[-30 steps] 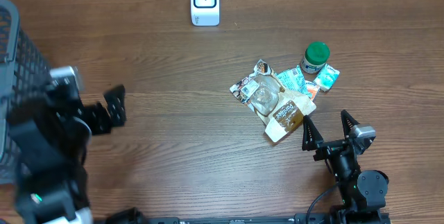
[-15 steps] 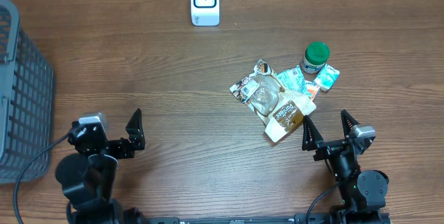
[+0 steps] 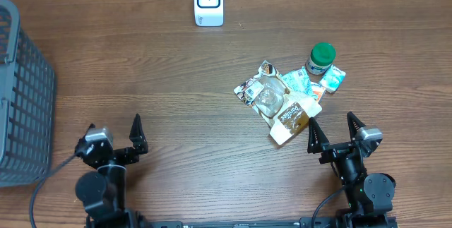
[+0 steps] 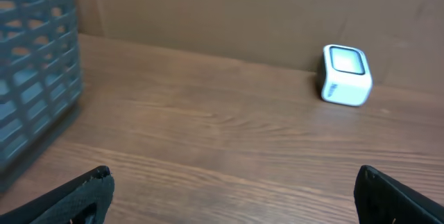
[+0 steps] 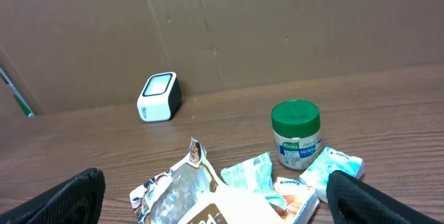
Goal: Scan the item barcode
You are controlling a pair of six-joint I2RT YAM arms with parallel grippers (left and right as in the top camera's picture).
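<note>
Wood surface [image 3: 176, 80]: the left hand [image 3: 113, 135] has swung back from the basket [image 3: 21, 94] to rest, fingers wide, empty. Right hand [image 3: 332, 130] wide too, just beside the packets [image 3: 279, 101]; the scanner [image 3: 208, 2] sits well apart, waiting.

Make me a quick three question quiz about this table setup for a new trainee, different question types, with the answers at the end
1. True or false: the right gripper is holding the jar with the green lid.
2. Multiple choice: the white barcode scanner stands at A) the far edge of the table, B) inside the grey basket, C) on the pile of snack packets.
3. Fill in: the left gripper has its jaws ____.

Key
1. False; it is open and empty, short of the pile.
2. A
3. open
</note>
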